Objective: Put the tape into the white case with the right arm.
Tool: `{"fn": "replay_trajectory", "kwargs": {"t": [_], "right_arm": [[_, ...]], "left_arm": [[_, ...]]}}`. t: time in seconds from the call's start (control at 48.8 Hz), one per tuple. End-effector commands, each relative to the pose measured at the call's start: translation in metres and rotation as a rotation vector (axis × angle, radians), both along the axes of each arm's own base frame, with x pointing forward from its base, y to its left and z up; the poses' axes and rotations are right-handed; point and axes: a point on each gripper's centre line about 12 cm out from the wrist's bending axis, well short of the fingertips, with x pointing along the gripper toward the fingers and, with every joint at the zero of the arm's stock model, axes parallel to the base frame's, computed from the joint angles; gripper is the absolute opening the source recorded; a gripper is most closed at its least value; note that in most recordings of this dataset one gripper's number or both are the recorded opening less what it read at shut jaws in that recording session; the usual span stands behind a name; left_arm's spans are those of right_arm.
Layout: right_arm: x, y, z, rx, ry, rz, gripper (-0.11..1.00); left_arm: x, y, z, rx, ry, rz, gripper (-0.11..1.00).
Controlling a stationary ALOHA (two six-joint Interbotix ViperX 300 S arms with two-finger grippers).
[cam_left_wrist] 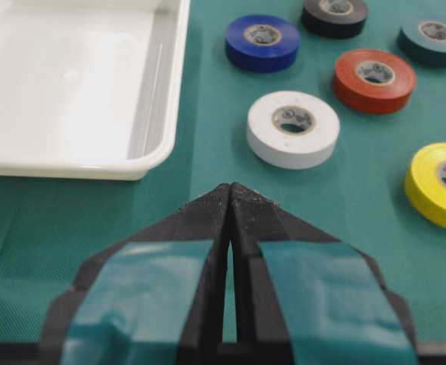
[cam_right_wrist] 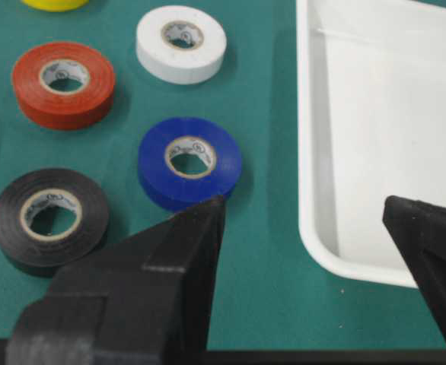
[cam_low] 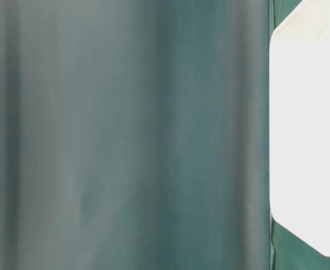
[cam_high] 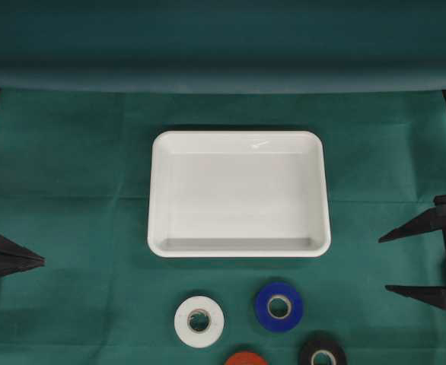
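Jaws of the right arm [cam_right_wrist: 303, 217] stand wide and empty, blue tape [cam_right_wrist: 190, 162] just beyond one tip, the white case [cam_right_wrist: 314, 228] rim between them, red tape [cam_right_wrist: 63, 84] farther; the left wrist view shows the left gripper [cam_left_wrist: 230, 199] pressed shut, empty.

The white case [cam_high: 239, 193] sits mid-table on the cloth [cam_high: 71, 167]. Nearer than it lie six tape rolls [cam_high: 199, 321]: two just before its near rim, four more nearer still.
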Motion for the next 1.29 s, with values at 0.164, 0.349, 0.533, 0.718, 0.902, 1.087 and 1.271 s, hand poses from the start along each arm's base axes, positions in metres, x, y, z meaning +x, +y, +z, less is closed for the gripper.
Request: {"fn": "replay_trajectory", "kwargs": {"t": [0.164,0.349,0.533,0.718,0.902,1.087,1.271], "right_arm": [[0.008,0.004,0.012,0.002,-0.014,0.023,0.66],[0.017,0.015,0.009,-0.016,0.01,0.084,0.66],[0.017,0.025,0.0,-0.016,0.045,0.135,0.66],[0.016,0.027,0.0,-0.017,0.043,0.149,0.65],[0.02,0.028,0.005,-0.014,0.021,0.149,0.65],[0.038,0.031,0.011,-0.01,-0.013,0.153,0.65],[0.066,0.035,0.009,-0.015,0.045,0.155,0.65]], "left_arm": [[0.002,0.0,0.004,0.0,-0.002,0.002,0.0],[0.002,0.0,0.003,-0.002,0.002,0.002,0.0],[0.002,0.0,0.003,0.002,0.0,0.001,0.0],[0.002,0.0,0.003,0.0,0.0,0.002,0.0],[0.002,0.0,0.005,0.0,-0.005,0.003,0.0],[0.002,0.001,0.005,0.0,-0.006,0.008,0.0],[0.002,0.001,0.001,0.0,0.003,0.009,0.0]]}}
